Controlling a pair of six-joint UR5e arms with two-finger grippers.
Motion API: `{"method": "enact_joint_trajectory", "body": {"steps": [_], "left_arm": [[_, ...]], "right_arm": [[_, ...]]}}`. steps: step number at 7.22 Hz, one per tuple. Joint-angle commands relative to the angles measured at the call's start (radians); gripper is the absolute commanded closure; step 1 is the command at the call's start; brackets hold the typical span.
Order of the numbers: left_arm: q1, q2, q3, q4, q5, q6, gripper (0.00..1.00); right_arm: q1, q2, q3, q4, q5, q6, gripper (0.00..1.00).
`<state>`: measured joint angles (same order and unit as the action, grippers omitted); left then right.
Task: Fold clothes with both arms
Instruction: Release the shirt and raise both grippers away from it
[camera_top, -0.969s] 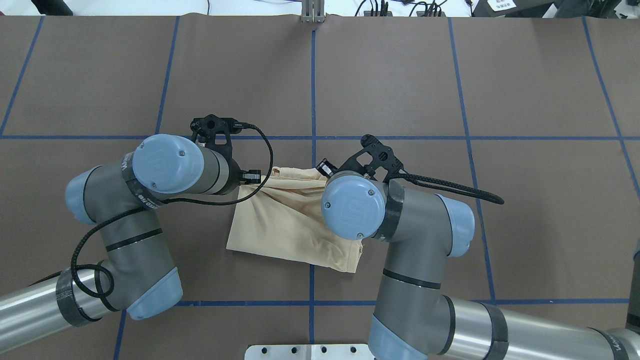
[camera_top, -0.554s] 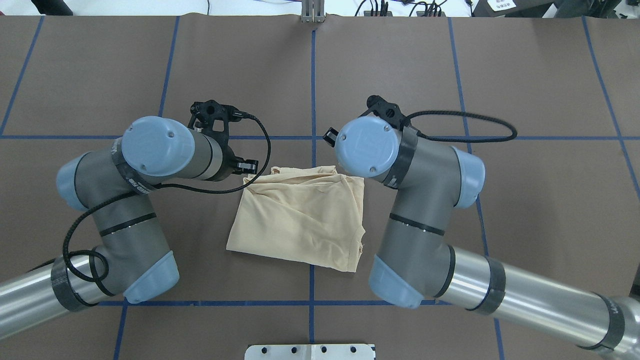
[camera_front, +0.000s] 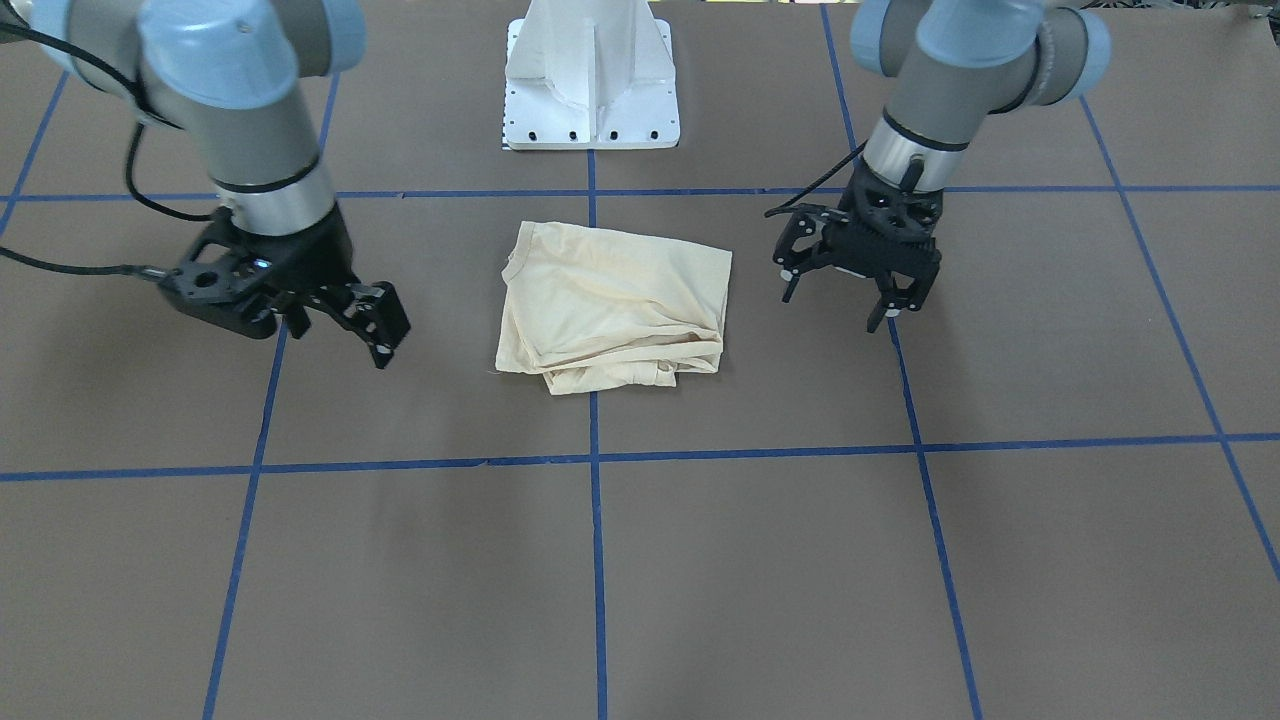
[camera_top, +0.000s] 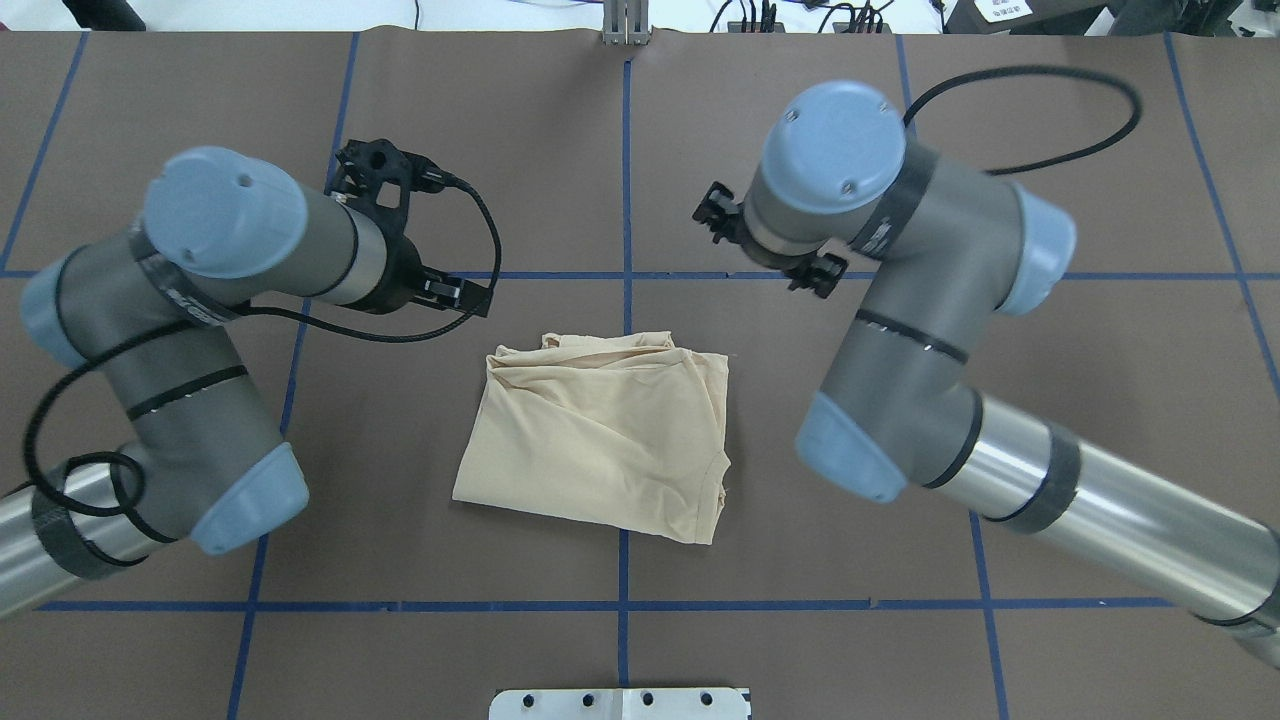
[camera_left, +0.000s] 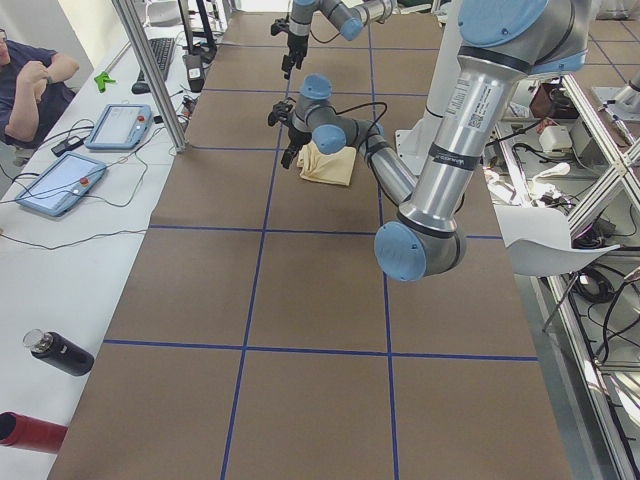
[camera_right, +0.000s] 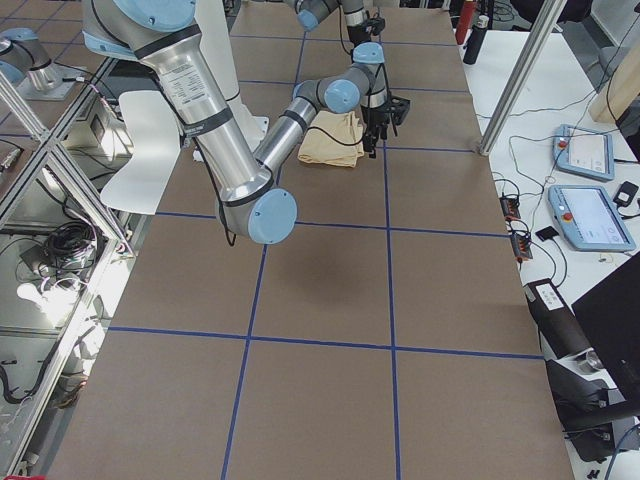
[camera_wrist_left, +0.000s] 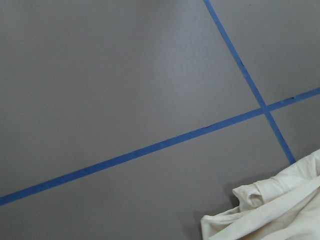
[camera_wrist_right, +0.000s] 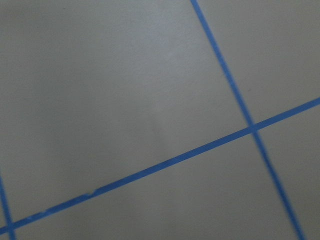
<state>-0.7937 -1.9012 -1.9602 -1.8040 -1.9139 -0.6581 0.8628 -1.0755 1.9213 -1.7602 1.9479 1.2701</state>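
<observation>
The pale cream-yellow shirt (camera_front: 615, 300) lies folded into a rough rectangle on the brown mat, with no print showing. It also shows in the overhead view (camera_top: 600, 440) and in both side views (camera_left: 328, 165) (camera_right: 335, 140). My left gripper (camera_front: 838, 300) hangs open and empty above the mat, apart from the shirt, on that view's right. My right gripper (camera_front: 340, 322) is open and empty on the other side, also clear of the cloth. In the left wrist view only a rumpled corner of the shirt (camera_wrist_left: 275, 215) shows. The right wrist view shows only mat and tape.
The white pedestal base (camera_front: 590, 90) stands just behind the shirt on the robot's side. Blue tape lines (camera_top: 625, 200) grid the brown mat. An operator (camera_left: 30, 80) with tablets (camera_left: 60, 185) sits at a side table, and a dark bottle (camera_left: 60, 352) lies there.
Both grippers have let go of the shirt's far edge and drawn up and apart, the left one leftward and the right one rightward. The cloth has settled flat.
</observation>
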Motion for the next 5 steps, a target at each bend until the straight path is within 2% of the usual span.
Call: {"method": "enact_joint_trajectory", "body": {"steps": [1,4,5], "left_arm": [[-0.201,0.146,-0.052,0.029,-0.084,0.327,0.00],[-0.544,0.330,-0.026,0.032,-0.223,0.789,0.00],[-0.632,0.394,0.004,0.019,-0.290,0.827,0.00]], "right_arm": [[0.271,-0.258,0.091,-0.042,0.177,-0.529,0.00],[0.641,-0.553,0.062,-0.045,0.279,-1.228,0.00],[0.724,-0.626,0.042,-0.041,0.289,-1.374,0.00]]}}
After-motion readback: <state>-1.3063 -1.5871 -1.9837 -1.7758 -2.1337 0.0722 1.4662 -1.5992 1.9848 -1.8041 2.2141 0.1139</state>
